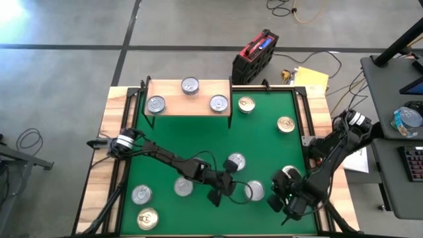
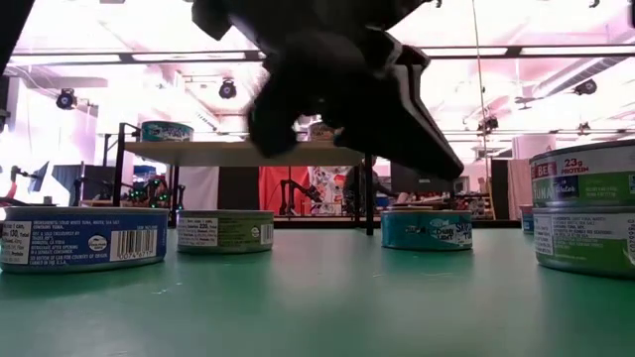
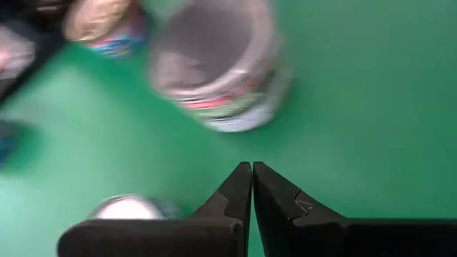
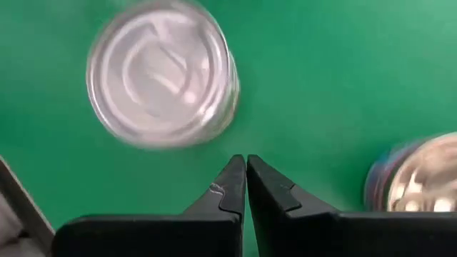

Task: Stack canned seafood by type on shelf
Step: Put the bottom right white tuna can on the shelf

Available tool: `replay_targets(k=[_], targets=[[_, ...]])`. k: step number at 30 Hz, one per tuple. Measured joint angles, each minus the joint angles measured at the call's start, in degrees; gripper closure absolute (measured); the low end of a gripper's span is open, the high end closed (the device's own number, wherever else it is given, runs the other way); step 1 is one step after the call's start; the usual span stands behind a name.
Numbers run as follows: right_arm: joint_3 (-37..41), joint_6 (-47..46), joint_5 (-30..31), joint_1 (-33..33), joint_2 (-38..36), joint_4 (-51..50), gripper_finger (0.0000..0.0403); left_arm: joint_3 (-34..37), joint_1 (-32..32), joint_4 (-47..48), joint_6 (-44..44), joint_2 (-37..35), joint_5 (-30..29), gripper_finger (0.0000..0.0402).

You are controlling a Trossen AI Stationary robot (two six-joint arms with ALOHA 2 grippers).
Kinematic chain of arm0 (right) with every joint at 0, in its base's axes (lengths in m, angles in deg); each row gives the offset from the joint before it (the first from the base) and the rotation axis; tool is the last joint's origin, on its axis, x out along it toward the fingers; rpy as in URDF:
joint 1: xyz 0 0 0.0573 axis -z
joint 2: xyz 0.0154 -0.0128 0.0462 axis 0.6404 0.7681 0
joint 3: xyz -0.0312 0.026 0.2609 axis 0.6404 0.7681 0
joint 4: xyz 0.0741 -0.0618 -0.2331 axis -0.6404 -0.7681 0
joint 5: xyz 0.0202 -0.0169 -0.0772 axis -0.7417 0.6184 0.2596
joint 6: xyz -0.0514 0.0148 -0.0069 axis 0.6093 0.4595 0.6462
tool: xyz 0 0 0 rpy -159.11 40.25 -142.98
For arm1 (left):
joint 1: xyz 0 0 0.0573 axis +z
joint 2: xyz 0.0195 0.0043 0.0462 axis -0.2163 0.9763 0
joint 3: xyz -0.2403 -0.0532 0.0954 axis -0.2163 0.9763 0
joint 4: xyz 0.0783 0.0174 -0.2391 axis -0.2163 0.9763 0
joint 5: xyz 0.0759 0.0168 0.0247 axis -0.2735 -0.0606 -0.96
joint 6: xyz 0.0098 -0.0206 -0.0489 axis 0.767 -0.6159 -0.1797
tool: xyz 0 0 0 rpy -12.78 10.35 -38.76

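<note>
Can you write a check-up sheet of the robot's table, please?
Surface: green mat on a wooden table.
Job's things: three tins on the shelf; nine tins spread on the mat, four gold-topped.
Clutter: nothing seen on the mat.
Claws: left claw shut, empty, over the mat; right claw shut, empty, near a silver tin.
Cables: wires on the floor.
Surroundings: red and black case, yellow papers, desk.

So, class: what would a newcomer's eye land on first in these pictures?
Probably the green mat dotted with round tins, and three tins on the small wooden shelf at its far edge. Then both dark arms: left gripper and right gripper, both shut and empty, low over the near side.
</note>
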Motion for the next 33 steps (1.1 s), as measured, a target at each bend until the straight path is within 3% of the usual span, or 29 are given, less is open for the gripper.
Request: replay_targets(k=[2, 8, 26, 33], targets=[[0.8, -2.2, 0.2, -0.8, 0.2, 2.0, 0.0394, 0.3, -0.3, 0.1, -1.4, 0.1, 2.7, 0.0401], [2.5, -3.1, 5.4, -1.2, 2.3, 7.3, 0.0394, 1.1, -1.1, -4.8, -2.9, 0.5, 2.4, 0.0401], [2.7, -3.0, 8.6, 0.0, 6.0, 8.8, 0.0394, 2.8, -1.1, -21.8, -6.4, 6.0, 0.4, 0.0401], [2.7, -0.3, 8.6, 1.3, 6.0, 10.2, 0.0394, 2.9, -0.9, -22.5, -5.9, 6.2, -0.2, 0.0401]])
